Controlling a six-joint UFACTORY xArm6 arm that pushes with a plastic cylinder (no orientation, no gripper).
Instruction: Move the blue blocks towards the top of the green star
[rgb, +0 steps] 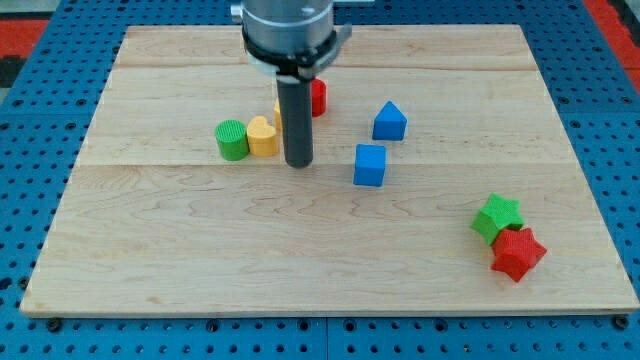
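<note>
A blue cube (369, 165) lies near the board's middle. A blue triangular block (389, 121) lies just above and to its right. The green star (497, 217) sits at the view's lower right, touching a red star (518, 253) below it. My tip (298, 163) rests on the board left of the blue cube, about a block's width and a half away. It stands far left of the green star.
A green cylinder (232, 139) and a yellow heart-shaped block (263, 136) sit side by side left of my tip. A red block (317, 97) and another yellow block (279, 110) are partly hidden behind the rod. The wooden board (320, 280) lies on blue pegboard.
</note>
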